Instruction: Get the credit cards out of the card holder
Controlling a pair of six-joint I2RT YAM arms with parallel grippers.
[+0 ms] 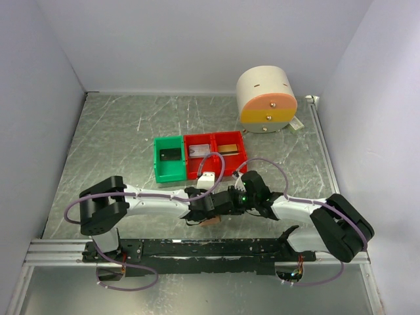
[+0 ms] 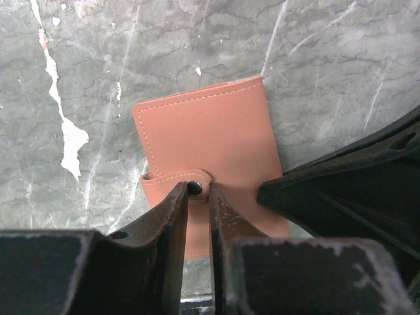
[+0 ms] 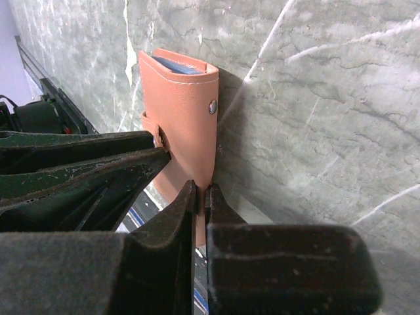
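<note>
I see the card holder (image 2: 210, 138) closed, held over the bench (image 2: 328, 65) near its front edge, right hand (image 3: 202, 197) clenched on its edge, left hand (image 2: 197, 189) pinching its snap strap

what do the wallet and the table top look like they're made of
The wallet looks like tan-orange leather or a faux version. It is smooth and matte, with pale stitching along the edges and a small metal snap. The table has a grey marble look with white veins and a slight sheen. Whether it is real stone or a printed sheet, the pictures cannot settle.
</note>
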